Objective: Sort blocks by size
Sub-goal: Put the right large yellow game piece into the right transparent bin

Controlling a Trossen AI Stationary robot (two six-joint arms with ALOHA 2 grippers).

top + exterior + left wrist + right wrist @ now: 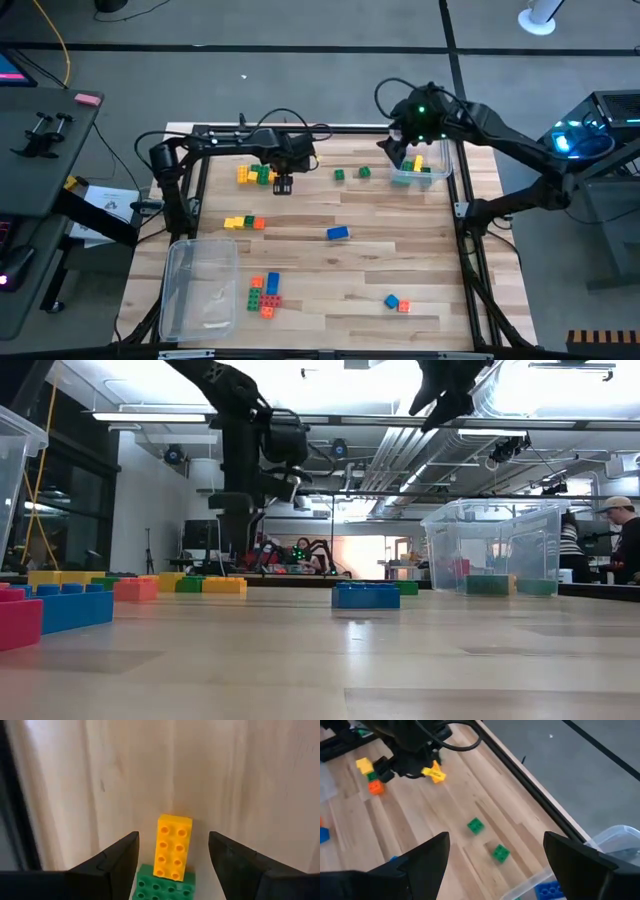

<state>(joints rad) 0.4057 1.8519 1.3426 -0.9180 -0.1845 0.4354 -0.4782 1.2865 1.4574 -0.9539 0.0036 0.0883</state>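
Note:
My left gripper [283,182] hangs open above the far left part of the table. In the left wrist view its fingers [173,839] stand on either side of a long yellow brick [174,847] and a green brick [165,885] without touching them. Both bricks lie flat on the wood, studs up, and also show in the high view [253,175]. My right gripper [390,148] is open and empty, raised at the far right beside a clear bin [421,170] that holds several bricks. Two small green bricks [475,825] [500,852] lie on the table beneath it.
A second clear bin [200,285] stands at the near left. Loose bricks lie about: a yellow, green and orange row [243,222], a blue brick [338,233], a mixed cluster [265,292], and a blue and orange pair [396,302]. A black frame [470,250] edges the table.

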